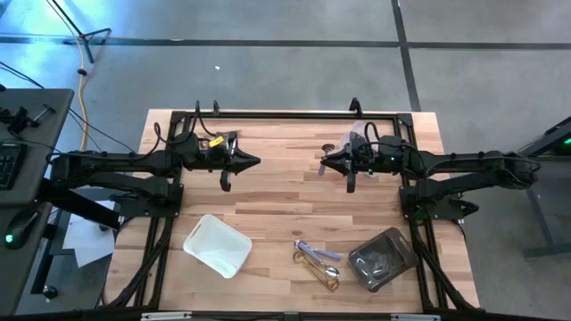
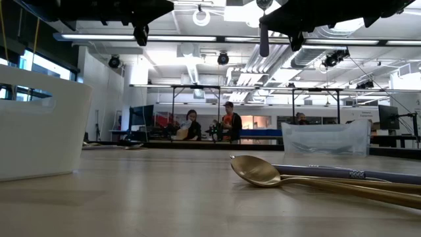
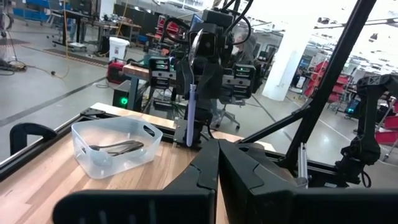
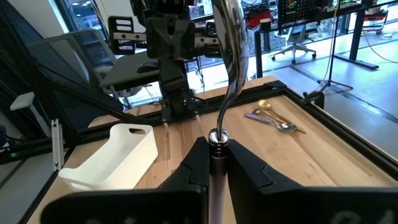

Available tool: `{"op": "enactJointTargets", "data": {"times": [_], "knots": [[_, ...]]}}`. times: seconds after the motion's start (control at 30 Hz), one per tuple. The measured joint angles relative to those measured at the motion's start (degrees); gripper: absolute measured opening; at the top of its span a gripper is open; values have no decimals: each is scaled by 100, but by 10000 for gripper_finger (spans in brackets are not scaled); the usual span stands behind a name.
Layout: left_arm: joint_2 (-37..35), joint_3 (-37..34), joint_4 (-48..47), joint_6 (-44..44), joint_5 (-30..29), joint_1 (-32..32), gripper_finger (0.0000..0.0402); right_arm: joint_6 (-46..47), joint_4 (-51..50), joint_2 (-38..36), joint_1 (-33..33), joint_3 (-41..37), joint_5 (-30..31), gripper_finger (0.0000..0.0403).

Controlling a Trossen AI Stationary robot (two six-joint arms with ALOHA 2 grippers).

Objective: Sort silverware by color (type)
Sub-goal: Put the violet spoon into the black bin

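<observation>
1. Two dark robot arms reach toward each other above the middle of the light wooden table [image 1: 268,201], their tips apart.
2. On the right arm, the right hand [image 4: 211,163] is pinched on the handle of a shiny silver spoon with a lilac-grey handle [image 4: 231,56], which stands upright in the fingertips with its bowl above them; the left wrist view shows the same spoon [image 3: 190,112] hanging handle-down.
3. On the left arm, the left hand [image 3: 219,163] has its fingers pressed together, and nothing shows between them.
4. A small heap of loose silverware, gold and silver pieces with one lilac handle [image 1: 318,262], lies on the near part of the table, right of centre. From table height a gold spoon [image 2: 260,172] lies in front with the lilac-handled piece [image 2: 342,173] just behind it.
5. A dark grey-black plastic tray [image 1: 382,259] sits just to the right of that heap.
6. A white plastic tray [image 1: 217,245] sits on the near left part of the table, well apart from the heap.
7. Several people [image 2: 209,126] are at benches in the room far behind the table.
</observation>
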Motion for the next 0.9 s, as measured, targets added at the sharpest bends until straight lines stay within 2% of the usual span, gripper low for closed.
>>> {"op": "enactJointTargets", "data": {"times": [0.17,0.3,0.5,0.63,0.9], "knots": [[0,0,12,2,0,0,0,32,18,2,0,0,-20,16],[-1,0,11,-30,1,0,0,219,-353,11,84,375,-482,16],[-2,0,8,-91,2,0,0,-59,-3079,6,752,1633,-633,16],[-2,0,5,-143,2,0,0,812,-4218,0,1326,1923,-799,16],[0,0,8,-344,13,0,0,3018,-4499,7,3144,1496,-722,16]]}}
